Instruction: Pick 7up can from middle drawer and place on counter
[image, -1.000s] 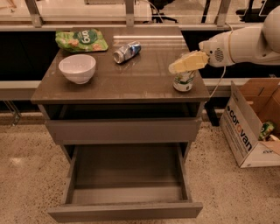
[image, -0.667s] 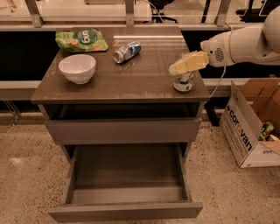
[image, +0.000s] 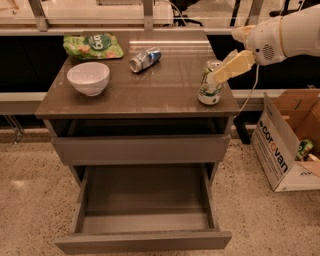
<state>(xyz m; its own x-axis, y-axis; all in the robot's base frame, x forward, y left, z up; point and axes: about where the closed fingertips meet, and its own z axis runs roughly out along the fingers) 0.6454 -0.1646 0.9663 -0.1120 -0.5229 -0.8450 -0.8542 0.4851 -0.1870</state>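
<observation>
The 7up can (image: 209, 89), green and white with a silver top, stands upright on the counter (image: 150, 85) near its right front corner. My gripper (image: 218, 76) reaches in from the right, with its pale yellow fingers (image: 235, 64) slanting down to the can's upper right side, open and not closed around it. The can's top shows to the left of the gripper. The middle drawer (image: 145, 197) is pulled far out below, and its dark floor is bare.
A white bowl (image: 88, 77), a green snack bag (image: 92, 46) and a blue-and-silver can (image: 145, 59) lying on its side are on the counter's left and back. The drawer above (image: 140, 149) is slightly ajar. An open cardboard box (image: 287, 145) stands on the floor at right.
My gripper has drawn up and to the right, off the top of the 7up can. The can stays standing in the same spot on the counter.
</observation>
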